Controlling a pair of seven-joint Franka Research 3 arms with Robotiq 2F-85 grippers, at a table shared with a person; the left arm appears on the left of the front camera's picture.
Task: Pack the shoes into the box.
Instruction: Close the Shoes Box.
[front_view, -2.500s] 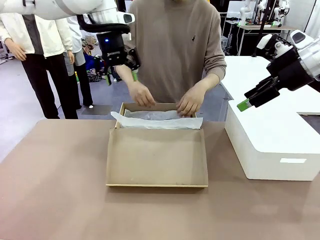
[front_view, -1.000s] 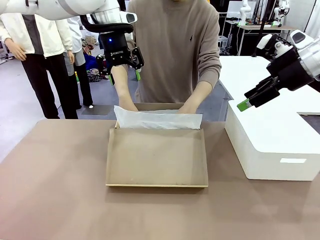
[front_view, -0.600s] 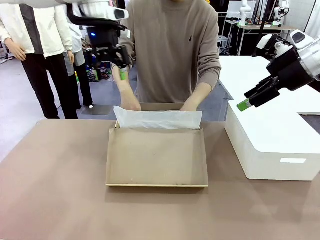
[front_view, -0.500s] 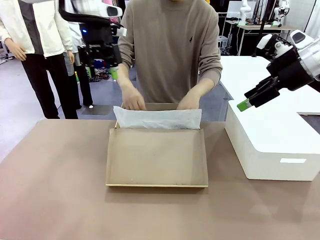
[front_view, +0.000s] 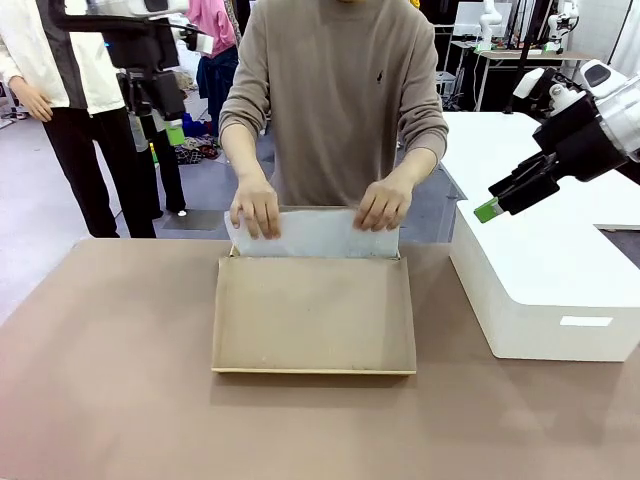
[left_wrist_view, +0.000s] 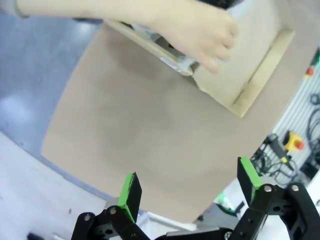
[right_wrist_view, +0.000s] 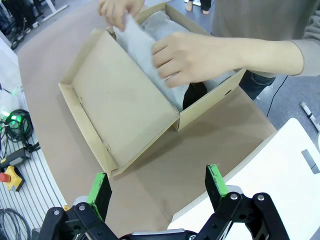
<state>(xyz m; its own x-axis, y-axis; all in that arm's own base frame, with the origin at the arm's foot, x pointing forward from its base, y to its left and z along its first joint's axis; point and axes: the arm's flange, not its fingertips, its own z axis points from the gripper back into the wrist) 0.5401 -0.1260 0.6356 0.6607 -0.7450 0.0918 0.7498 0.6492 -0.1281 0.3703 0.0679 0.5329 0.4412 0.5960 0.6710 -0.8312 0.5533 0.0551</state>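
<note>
Across the table in the front view, the box (front_view: 313, 318) sat in the middle, its flap lid folded open flat toward the robot. The person's left hand (front_view: 383, 203) and right hand (front_view: 257, 207) pressed the white tissue paper (front_view: 315, 236) at the box's far side. The left gripper (front_view: 155, 120) hung high at the far left, well apart from the box; whether it was released I could not tell from there. The right gripper (front_view: 497, 204) hovered above the white box (front_view: 540, 290), empty.

From the left wrist view, the left gripper (left_wrist_view: 190, 185) had its jaws spread wide with nothing between them, high above the table (left_wrist_view: 140, 125). A corner of the box (left_wrist_view: 250, 75) and one hand (left_wrist_view: 200, 30) lay beyond.

From the right wrist view, the right gripper (right_wrist_view: 157, 187) was released, jaws wide. Below it lay the box (right_wrist_view: 120, 100), both hands (right_wrist_view: 190, 55) on the tissue paper (right_wrist_view: 145, 50). A dark shape (right_wrist_view: 194, 95) showed inside the box beneath the paper; what it was I could not tell.
</note>
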